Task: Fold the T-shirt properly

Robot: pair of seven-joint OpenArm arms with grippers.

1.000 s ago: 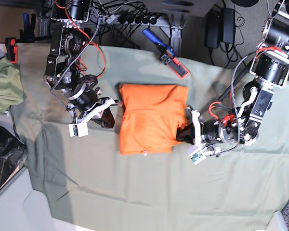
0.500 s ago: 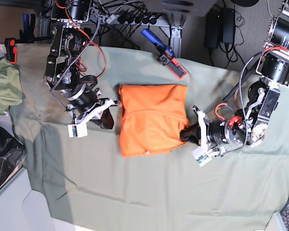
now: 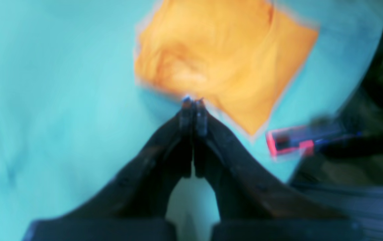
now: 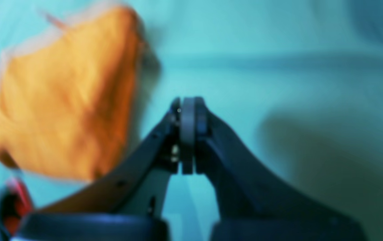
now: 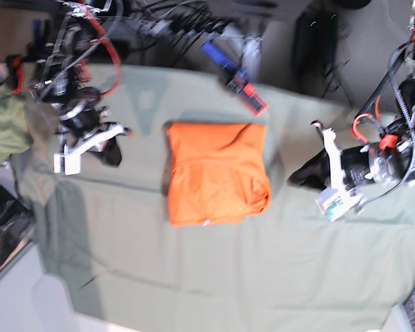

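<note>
The T-shirt [image 5: 216, 173] lies in the middle of the base frame on the pale green cloth over the desk [image 5: 194, 277], folded into a compact, roughly square bundle. It is soft, light and limp; its layers would slide apart if dragged, so any further tidying is best done by pinching a doubled edge or corner, not the middle. The left gripper [image 5: 299, 178], at centre right, is clenched with nothing in it, just clear of the shirt. The right gripper [image 5: 115, 153], at upper left, is likewise clenched, holding nothing, well apart.
</note>
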